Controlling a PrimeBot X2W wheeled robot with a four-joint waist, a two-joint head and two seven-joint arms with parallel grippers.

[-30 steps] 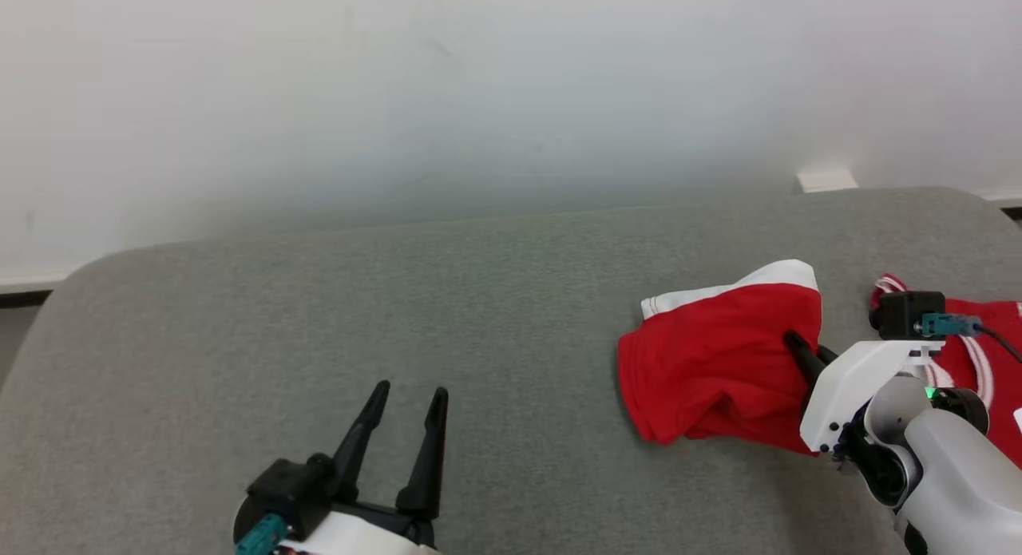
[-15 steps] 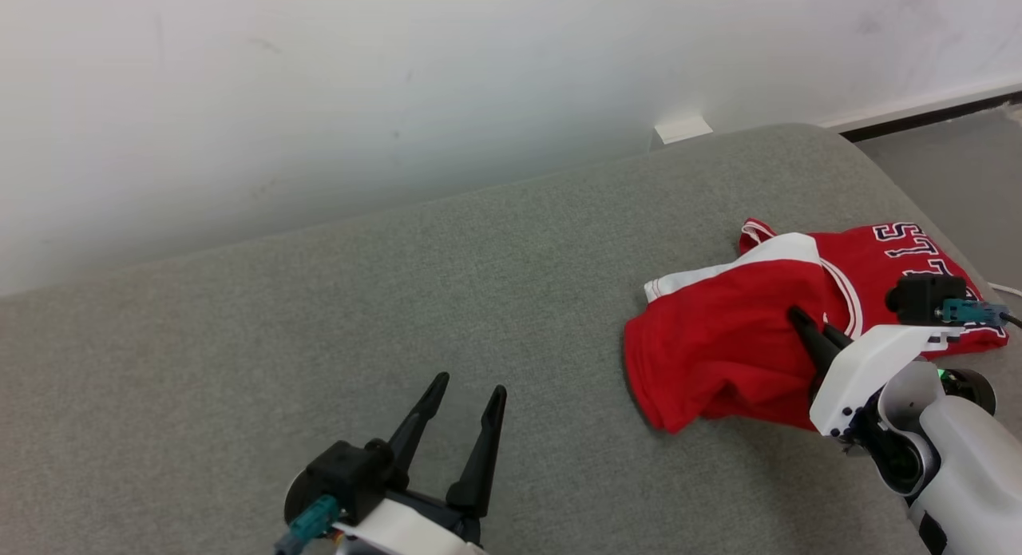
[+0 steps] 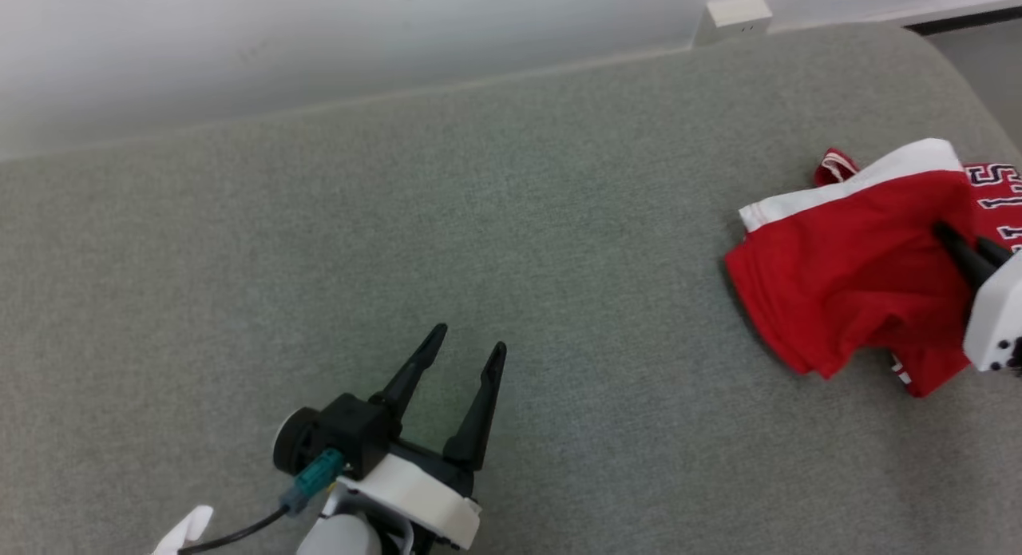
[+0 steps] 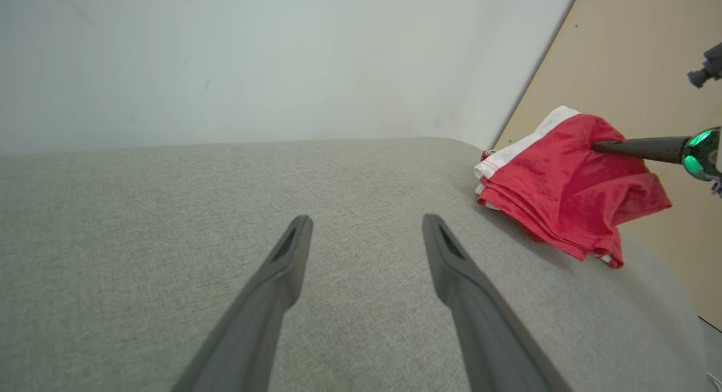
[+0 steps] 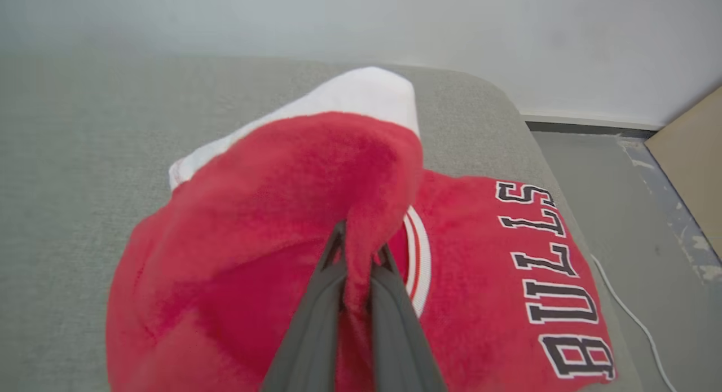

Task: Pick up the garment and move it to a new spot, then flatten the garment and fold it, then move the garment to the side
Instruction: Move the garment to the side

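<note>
The garment [image 3: 846,259] is a folded red cloth with a white band, held over a separate red jersey with black "BULLS" lettering at the right end of a grey cushioned surface [image 3: 479,180]. My right gripper [image 3: 962,242] is shut on a raised fold of the garment [image 5: 271,223], and red cloth is pinched between the right gripper's [image 5: 361,242] two fingers. The lettered jersey lies flat beneath the fold. My left gripper [image 3: 469,339] is open over bare grey fabric at the lower middle, well left of the garment [image 4: 564,194]. Nothing is between the left gripper's [image 4: 366,220] fingers.
A pale wall runs along the back of the surface, with a small white block [image 3: 730,12] at its edge. Beyond the rounded right end are grey floor [image 5: 620,211], a thin white cable [image 5: 626,313] and a tan board [image 4: 648,53].
The head camera has swung, shifting the whole picture. My right gripper stays shut on the same fold of the garment. My left gripper stays open.
</note>
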